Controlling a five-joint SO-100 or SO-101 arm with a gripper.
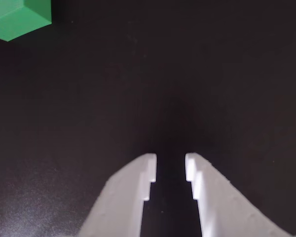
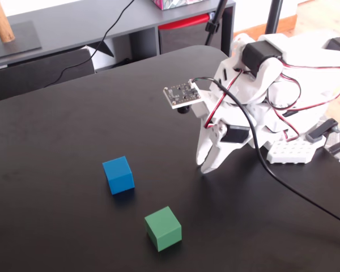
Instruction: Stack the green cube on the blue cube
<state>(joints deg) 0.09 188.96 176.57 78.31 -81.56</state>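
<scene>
dark matte black table [image 2: 56, 187] w/ rounded far corner. on it: small matte bright-blue cube [image 2: 118, 175] near centre, small matte mid-green cube [image 2: 163, 228] nearer the front, apart from it, & white robot arm base [image 2: 294, 150] at right.

In the fixed view, cube [image 2: 163, 228] lies right-front of cube [image 2: 118, 175], apart.
</scene>
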